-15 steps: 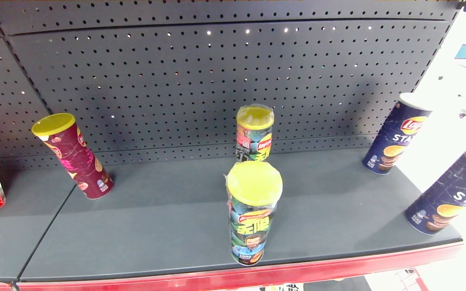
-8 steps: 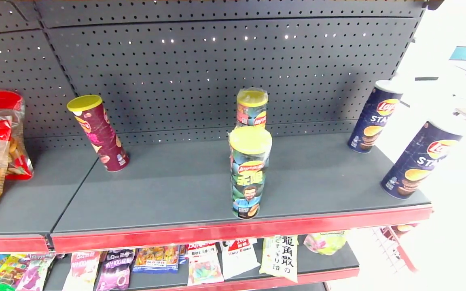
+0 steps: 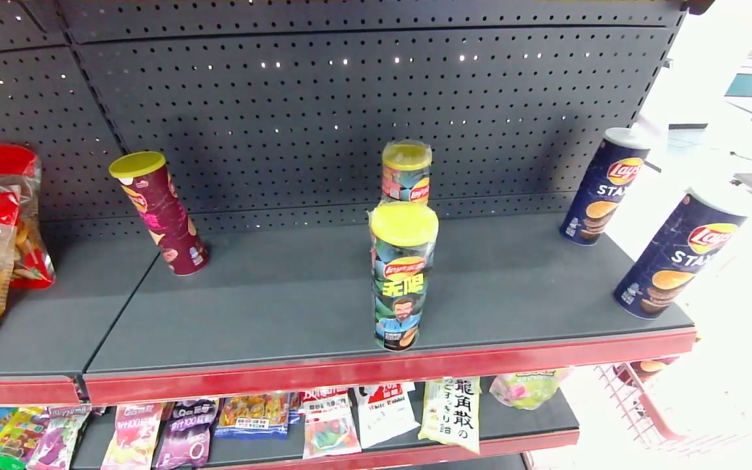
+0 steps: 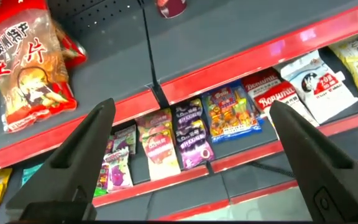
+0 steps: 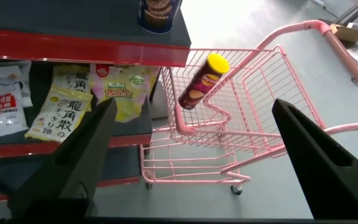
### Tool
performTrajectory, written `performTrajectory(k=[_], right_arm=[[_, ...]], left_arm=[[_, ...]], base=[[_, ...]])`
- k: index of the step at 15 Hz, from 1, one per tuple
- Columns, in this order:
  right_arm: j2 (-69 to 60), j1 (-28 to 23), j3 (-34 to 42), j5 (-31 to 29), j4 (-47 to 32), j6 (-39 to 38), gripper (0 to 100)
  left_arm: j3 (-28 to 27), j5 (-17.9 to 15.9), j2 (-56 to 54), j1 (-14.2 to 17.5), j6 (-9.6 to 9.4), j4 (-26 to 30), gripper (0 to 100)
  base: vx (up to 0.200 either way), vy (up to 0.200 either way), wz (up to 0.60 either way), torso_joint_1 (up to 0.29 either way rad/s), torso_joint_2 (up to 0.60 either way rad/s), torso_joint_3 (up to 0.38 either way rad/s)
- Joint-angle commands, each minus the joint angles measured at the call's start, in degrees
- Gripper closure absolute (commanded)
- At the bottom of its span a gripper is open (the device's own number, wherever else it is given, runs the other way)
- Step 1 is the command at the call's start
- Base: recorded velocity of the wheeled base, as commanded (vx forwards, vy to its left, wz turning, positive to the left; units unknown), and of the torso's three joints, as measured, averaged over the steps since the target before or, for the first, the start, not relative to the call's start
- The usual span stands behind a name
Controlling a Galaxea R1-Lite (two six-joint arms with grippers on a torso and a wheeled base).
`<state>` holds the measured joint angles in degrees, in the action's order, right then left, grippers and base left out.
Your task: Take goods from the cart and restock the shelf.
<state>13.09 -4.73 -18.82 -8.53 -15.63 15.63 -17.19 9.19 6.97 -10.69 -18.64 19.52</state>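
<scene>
My left pincer is hanging wide open, holding nothing, near the snack bags under the shelf. My right pincer is wide open too, pointing toward the pink cart. One chip can is leaning inside the cart. A green can is standing by the shelf's front edge, and two blue cans are standing at its right edge.

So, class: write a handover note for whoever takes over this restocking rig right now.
Left gripper: open, empty, facing the lower shelves.
Right gripper: open, empty, facing the pink cart.
Done: five cans stand on the shelf: maroon can, two green cans, two blue cans.
Left: one yellow-lidded can leans in the cart; pick and shelve it.
</scene>
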Motion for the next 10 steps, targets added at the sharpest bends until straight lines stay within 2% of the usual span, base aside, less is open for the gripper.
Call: performTrajectory(k=[1,10], right_arm=[[0.0,0.1,0.0,0.0,-0.1,0.1,0],[0.4,0.2,0.2,0.1,-0.3,0.3,0]], left_arm=[[0.1,-0.1,-0.3,-0.1,0.01,0.0,0],[0.1,-0.1,-0.2,-0.1,0.01,0.0,0]], base=[[0.0,-0.2,0.0,0.002,0.01,0.007],[0.0,-0.2,0.0,0.003,0.0,0.0]])
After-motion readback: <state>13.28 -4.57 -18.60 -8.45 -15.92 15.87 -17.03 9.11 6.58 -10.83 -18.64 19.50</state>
